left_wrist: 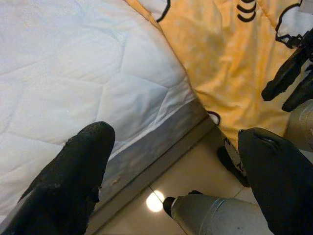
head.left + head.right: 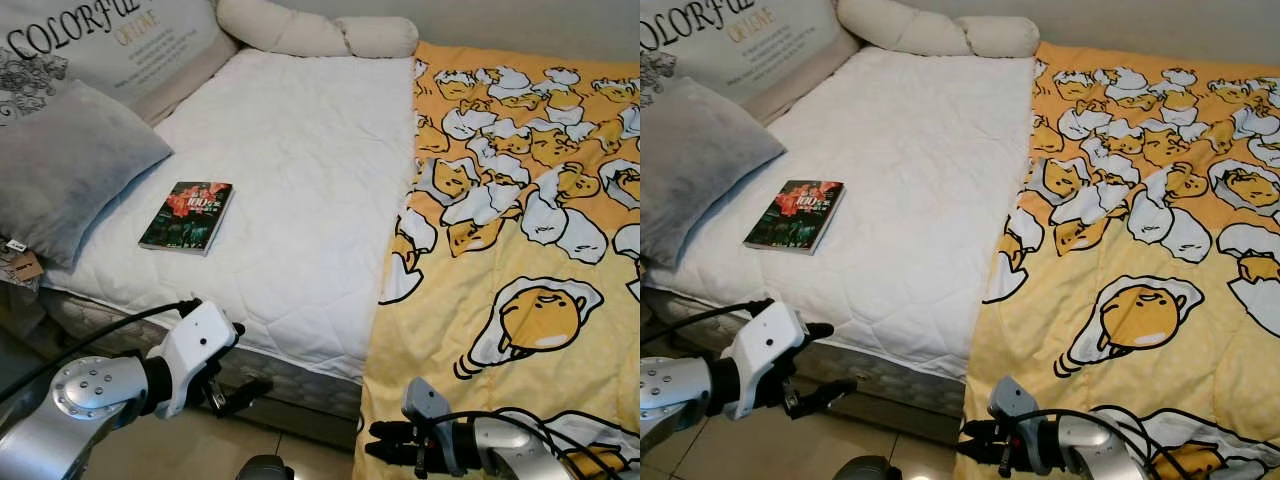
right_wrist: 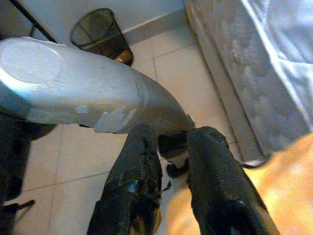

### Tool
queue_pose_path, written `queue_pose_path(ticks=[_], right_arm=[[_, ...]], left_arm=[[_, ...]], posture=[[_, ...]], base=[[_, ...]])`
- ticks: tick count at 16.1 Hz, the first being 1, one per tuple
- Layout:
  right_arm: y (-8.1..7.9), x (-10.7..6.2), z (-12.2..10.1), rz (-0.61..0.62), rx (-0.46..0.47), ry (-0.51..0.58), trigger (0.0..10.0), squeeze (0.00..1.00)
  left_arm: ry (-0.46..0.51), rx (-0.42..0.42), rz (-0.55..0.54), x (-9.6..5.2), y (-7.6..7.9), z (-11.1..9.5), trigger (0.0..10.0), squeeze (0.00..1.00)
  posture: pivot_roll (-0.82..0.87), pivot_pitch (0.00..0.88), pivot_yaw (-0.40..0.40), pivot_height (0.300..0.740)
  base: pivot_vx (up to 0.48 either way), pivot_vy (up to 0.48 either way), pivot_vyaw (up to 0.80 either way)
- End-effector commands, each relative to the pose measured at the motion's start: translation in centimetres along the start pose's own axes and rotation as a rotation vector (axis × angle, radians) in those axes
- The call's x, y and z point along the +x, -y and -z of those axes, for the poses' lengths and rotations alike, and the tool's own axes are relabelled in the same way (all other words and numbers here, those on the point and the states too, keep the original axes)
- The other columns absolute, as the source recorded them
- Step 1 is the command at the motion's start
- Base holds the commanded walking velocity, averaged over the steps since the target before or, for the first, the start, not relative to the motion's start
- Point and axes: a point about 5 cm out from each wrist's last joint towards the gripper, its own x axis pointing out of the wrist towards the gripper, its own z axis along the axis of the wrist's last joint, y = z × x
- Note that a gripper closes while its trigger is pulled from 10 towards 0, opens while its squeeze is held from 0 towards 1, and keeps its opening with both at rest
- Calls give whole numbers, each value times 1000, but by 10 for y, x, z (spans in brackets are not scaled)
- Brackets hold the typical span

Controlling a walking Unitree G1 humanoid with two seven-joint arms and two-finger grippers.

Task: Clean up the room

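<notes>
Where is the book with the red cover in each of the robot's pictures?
Left eye view: the book lies flat on the white mattress, left of middle, near the grey pillow.
Right eye view: same book, a bit further left in the picture.
Left wrist view: not in it.
Right wrist view: not in it.
Shared landmark: the yellow cartoon blanket beside the white mattress, seen in both eye views and the left wrist view.
</notes>
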Motion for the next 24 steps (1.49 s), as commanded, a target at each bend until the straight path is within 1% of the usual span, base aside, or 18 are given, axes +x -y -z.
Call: queue_pose_path(ticks=[1, 3, 5, 6, 7, 8, 9, 11, 12, 13, 16, 17, 18, 19, 20, 21, 22, 24], right_arm=[[1, 0, -6, -6, -8, 35, 10000, 1000], [9, 0, -13, 54, 3, 86, 10000, 1000], [37, 2, -36, 317, -17, 184, 10000, 1000], [43, 6, -43, 387, -10, 211, 10000, 1000], [54, 9, -53, 486, 12, 247, 10000, 1000], [67, 14, -66, 608, 65, 281, 10000, 1000], [75, 22, -77, 669, 78, 262, 10000, 1000], [82, 38, -90, 730, 42, 159, 10000, 1000], [82, 40, -92, 743, 34, 137, 10000, 1000], [87, 46, -100, 813, 17, 67, 10000, 1000], [93, 46, -105, 941, -20, -37, 10000, 1000], [97, 42, -105, 1013, 1, -74, 10000, 0], [98, 42, -105, 1016, 16, -75, 10000, 0], [94, 48, -101, 968, 93, -64, 10000, 0], [93, 49, -99, 961, 103, -69, 10000, 0], [93, 48, -96, 963, 111, -82, 2196, 0], [93, 48, -95, 963, 122, -82, 0, 0], [94, 45, -92, 977, 140, -85, 0, 0]], left_arm=[[-1, 16, -4, 2, -2, -1, 10000, 1000], [2, 18, -8, 2, -3, -1, 10000, 1000], [10, 14, -24, 4, -4, 0, 10000, 1000], [11, 14, -28, 4, -4, 0, 10000, 1000], [13, 15, -31, 6, -4, 0, 10000, 1000], [15, 18, -37, 7, -4, 0, 10000, 1000], [20, 23, -44, 9, -5, -1, 10000, 1000], [24, 26, -48, 11, -6, -2, 10000, 1000], [24, 27, -49, 11, -6, -3, 10000, 1000], [26, 30, -52, 12, -7, -4, 10000, 1000], [31, 31, -58, 9, -4, -6, 10000, 1000], [33, 22, -65, 4, -1, -7, 10000, 1000], [32, 21, -65, 3, 0, -7, 10000, 1000], [25, 13, -64, 0, 5, -6, 10000, 1000], [23, 11, -63, -1, 6, -5, 10000, 1000], [20, 7, -62, -3, 9, -5, 10000, 1000], [17, 4, -63, -4, 11, -4, 10000, 1000], [10, -3, -68, -7, 14, -3, 10000, 1000]], posture=[[258, 0, 32, 740], [260, 0, 30, 740], [256, 0, 32, 740], [256, 0, 32, 740], [253, 0, 36, 740], [255, 0, 39, 740], [256, 0, 42, 740], [262, 0, 46, 740], [264, 0, 46, 740], [281, 0, 47, 740], [305, 31, 41, 740], [321, 61, 36, 740], [323, 66, 36, 740], [338, 90, 33, 740], [338, 90, 33, 740], [346, 104, 27, 740], [348, 109, 24, 740], [347, 110, 21, 740]], base=[[0, 0, 0], [0, 0, 0], [0, 0, 0], [0, 0, 0], [0, 0, 0], [0, 0, 0], [0, 0, 0], [0, 0, 0], [0, 0, 0], [0, 0, 0], [0, 0, 0], [0, 0, 0], [0, 0, 0], [0, 0, 0], [0, 0, 0], [0, 0, 0], [0, 0, 0], [0, 0, 0]])
